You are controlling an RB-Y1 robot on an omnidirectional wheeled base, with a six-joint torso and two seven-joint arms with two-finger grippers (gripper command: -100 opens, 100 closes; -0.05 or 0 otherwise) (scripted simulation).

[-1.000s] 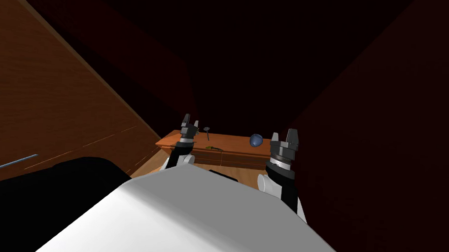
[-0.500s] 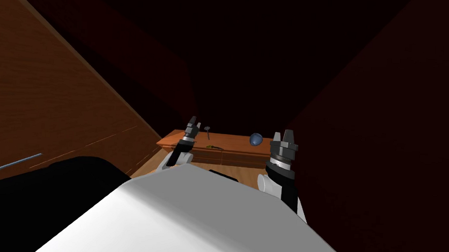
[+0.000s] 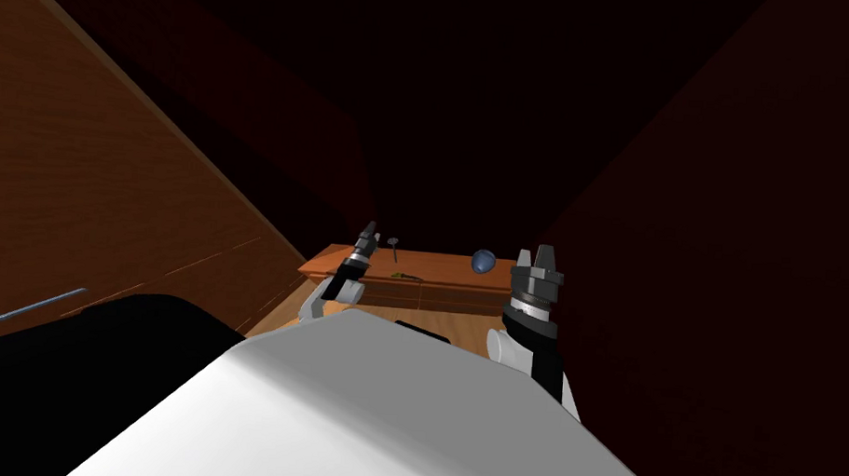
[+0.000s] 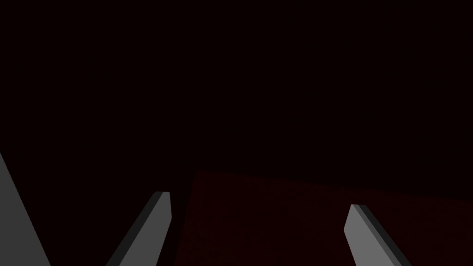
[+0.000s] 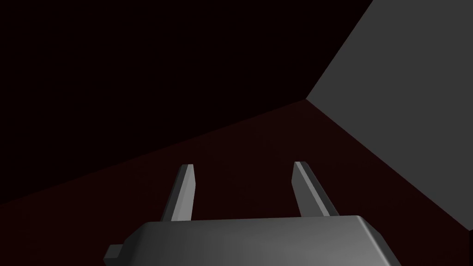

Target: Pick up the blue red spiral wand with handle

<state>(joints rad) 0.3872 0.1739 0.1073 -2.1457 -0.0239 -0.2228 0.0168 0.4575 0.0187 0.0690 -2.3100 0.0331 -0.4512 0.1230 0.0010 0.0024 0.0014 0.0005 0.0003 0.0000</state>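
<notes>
Observer: Left arm has leaned forward and inward over the last second. The left gripper (image 3: 369, 230) now hangs over the near left corner of the wooden table (image 3: 453, 268), pointing at the dark walls. The right gripper (image 3: 537, 255) has held its place, and the robot's base has barely stirred.

Clerk: State of the pincers?

Observer: On the left, the fingers (image 4: 154, 226) stand wide apart with nothing between them. On the right, the blades are parted as well, empty, raised before the table's right end.

Clerk: And the wand (image 3: 393, 244)?

Observer: It is on the tabletop, toward the left end. I take it to be the thin stemmed piece with a small round head, standing just beyond the left gripper and apart from it. Its colours are too small to make out. A blue rounded object (image 3: 483, 262) sits well to its right. A small greenish scrap (image 3: 402, 276) lies at the front edge, just in front of the wand.

Clerk: Progress?

Observer: Early, by my judgement. The robot stands at the table and the left arm is reaching, so the approach is in hand. There is no contact and nothing is grasped. Outstanding: pitch the hand down toward the stem, bring the open fingers around it, close, lift.
</notes>
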